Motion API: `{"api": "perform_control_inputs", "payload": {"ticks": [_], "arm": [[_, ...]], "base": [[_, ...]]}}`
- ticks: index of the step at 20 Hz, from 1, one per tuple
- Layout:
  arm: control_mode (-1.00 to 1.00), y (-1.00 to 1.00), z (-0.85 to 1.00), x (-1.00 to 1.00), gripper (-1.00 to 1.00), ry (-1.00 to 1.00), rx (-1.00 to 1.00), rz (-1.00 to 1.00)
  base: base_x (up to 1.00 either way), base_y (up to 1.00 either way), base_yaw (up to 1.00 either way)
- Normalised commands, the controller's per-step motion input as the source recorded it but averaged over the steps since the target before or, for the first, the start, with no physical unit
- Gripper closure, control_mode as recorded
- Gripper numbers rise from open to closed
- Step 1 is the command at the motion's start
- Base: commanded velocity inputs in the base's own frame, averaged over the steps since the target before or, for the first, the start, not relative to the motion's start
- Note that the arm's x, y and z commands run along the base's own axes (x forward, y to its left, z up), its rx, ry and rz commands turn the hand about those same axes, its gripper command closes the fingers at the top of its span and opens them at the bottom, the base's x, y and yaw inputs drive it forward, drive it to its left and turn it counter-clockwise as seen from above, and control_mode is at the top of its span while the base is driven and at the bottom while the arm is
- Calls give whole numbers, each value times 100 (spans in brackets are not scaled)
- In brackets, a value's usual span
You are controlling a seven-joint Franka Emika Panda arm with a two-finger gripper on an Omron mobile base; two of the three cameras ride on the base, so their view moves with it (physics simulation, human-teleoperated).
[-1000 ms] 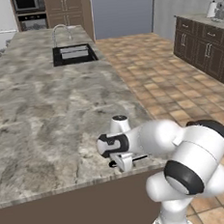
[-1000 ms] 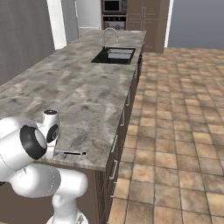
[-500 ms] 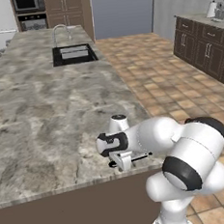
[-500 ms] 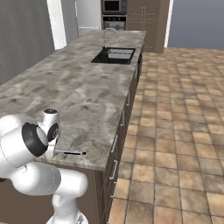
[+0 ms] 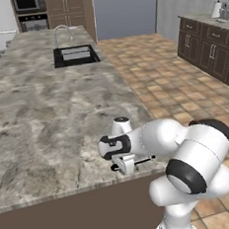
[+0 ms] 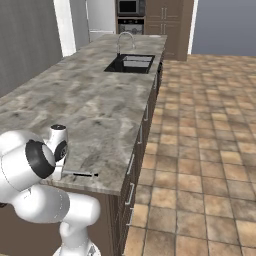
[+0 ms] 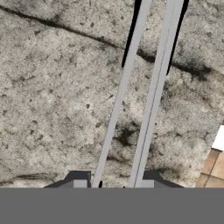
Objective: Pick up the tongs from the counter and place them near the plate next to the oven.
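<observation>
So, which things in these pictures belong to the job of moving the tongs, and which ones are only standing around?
Belong to the job:
- tongs, lying on the counter
- counter
- gripper, down at the tongs, jaws on either side
- oven, far end

Only standing around:
- sink
- faucet
- microwave

Tongs: smooth silver-grey metal arms, matt black ends. Counter: grey-beige marbled stone top, low sheen, on dark brown wood-look base. Floor: matt terracotta tile.
</observation>
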Motion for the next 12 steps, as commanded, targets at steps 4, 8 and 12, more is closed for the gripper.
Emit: {"api": "perform_control_inputs", "payload": {"ticks": [4,8,12], "arm": [[-100,0,0,0,100,0,0,0],[-100,-4,0,0,100,0,0,0],[-100,-28,47,0,100,2,1,9]], "base": [[0,0,0],[0,0,0],[0,0,0]]}}
